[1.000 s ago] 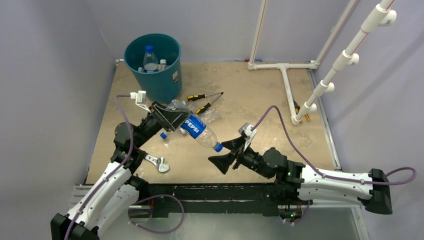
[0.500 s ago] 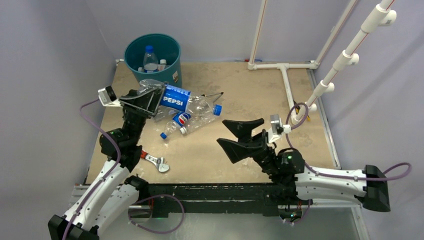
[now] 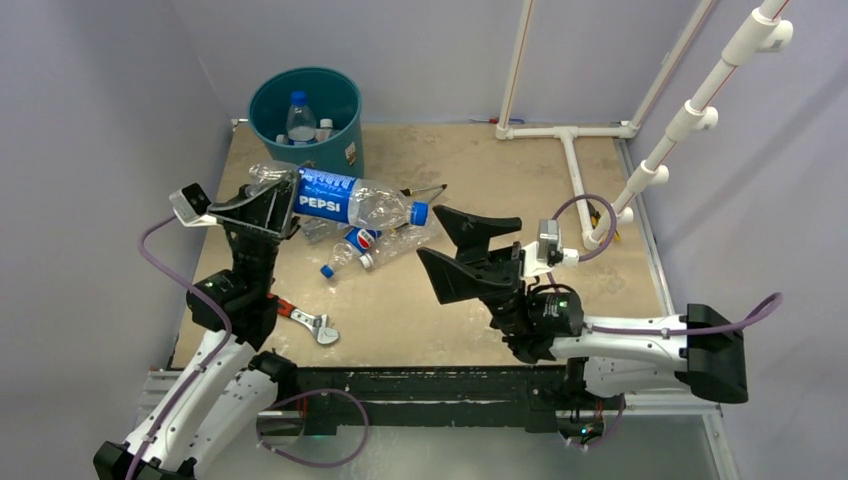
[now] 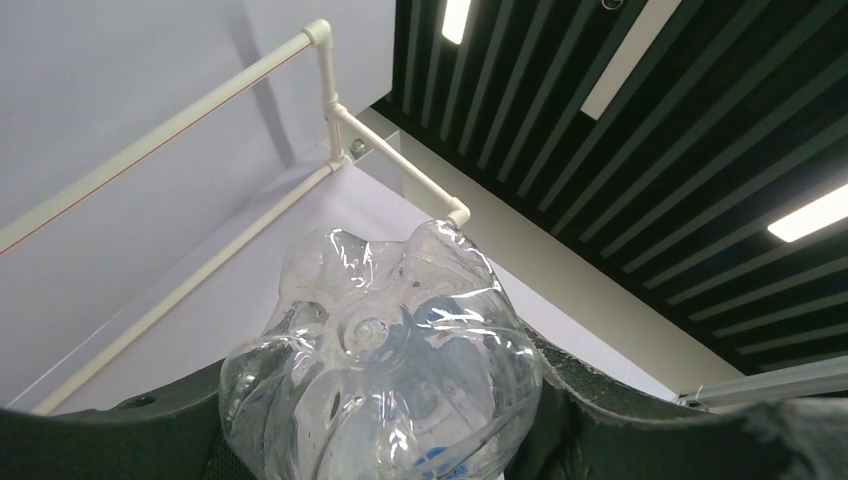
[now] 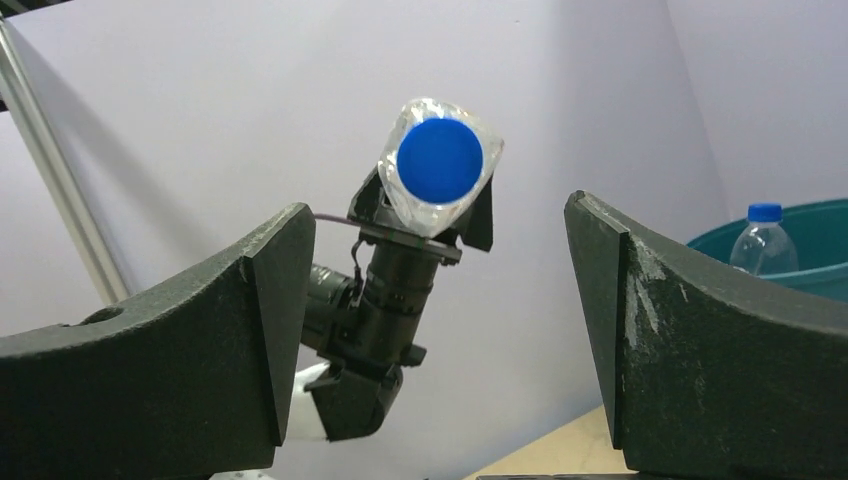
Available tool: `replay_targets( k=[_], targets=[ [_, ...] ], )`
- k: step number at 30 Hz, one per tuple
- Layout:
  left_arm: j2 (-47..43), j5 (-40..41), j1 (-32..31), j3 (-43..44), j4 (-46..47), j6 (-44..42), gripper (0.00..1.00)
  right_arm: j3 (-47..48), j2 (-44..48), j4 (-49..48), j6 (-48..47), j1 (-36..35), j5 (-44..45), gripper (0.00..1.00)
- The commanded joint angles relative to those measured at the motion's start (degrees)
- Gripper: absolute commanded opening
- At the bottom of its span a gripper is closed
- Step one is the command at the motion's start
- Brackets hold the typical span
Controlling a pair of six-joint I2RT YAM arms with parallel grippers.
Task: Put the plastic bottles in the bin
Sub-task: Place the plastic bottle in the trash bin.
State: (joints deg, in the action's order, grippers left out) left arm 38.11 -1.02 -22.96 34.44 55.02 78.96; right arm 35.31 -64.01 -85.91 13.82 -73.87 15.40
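My left gripper (image 3: pixel 268 203) is shut on a clear Pepsi bottle (image 3: pixel 345 199) with a blue label and blue cap. It holds the bottle level, high above the table, cap pointing right. The left wrist view shows only the bottle's clear base (image 4: pixel 380 390) between the jaws. The teal bin (image 3: pixel 305 130) stands at the back left with bottles (image 3: pixel 300 118) inside. More bottles (image 3: pixel 365 242) lie on the table under the held one. My right gripper (image 3: pixel 462 253) is open and empty, raised mid-table. It faces the held bottle's cap (image 5: pixel 439 161) and the bin's rim (image 5: pixel 800 250).
Yellow-and-black screwdrivers (image 3: pixel 420 195) lie right of the bin, partly behind the held bottle. A red-handled wrench (image 3: pixel 308 321) lies at the near left. A white pipe frame (image 3: pixel 572 160) stands at the back right.
My left gripper has lifted the Pepsi bottle higher and swung it up and left toward the bin. My right gripper has risen higher and turned toward the left.
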Motion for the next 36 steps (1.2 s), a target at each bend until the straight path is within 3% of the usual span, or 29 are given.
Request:
replay_targets(
  k=[1, 6, 11, 14, 22, 36],
  targets=[
    [-0.1, 0.8, -0.2, -0.9, 1.3, 2.7, 0.0, 5.8, -3.5, -8.9, -4.4, -0.1, 0.4, 0.92],
    [-0.8, 0.8, -0.2, -1.3, 0.5, 2.8, 0.0, 8.2, -6.5, -10.4, -4.5, -0.1, 0.4, 0.88],
    [-1.1, 0.8, -0.2, -1.9, 0.0, 3.2, 0.0, 9.6, -8.9, -11.4, -4.3, -0.1, 0.8, 0.71],
    [-1.1, 0.4, -0.2, -2.1, 0.0, 3.6, 0.0, 10.1, -10.2, -12.7, -4.3, -0.2, 1.6, 0.67],
    [-1.8, 0.2, -0.2, -2.9, -0.5, 4.1, 0.0, 10.7, -12.1, -17.8, -5.1, -0.1, 1.1, 0.8],
    [-3.9, 2.2, -0.2, -2.9, -3.6, 2.9, 0.0, 11.3, -10.5, -21.1, -9.2, -0.1, 0.7, 0.84]
  ],
)
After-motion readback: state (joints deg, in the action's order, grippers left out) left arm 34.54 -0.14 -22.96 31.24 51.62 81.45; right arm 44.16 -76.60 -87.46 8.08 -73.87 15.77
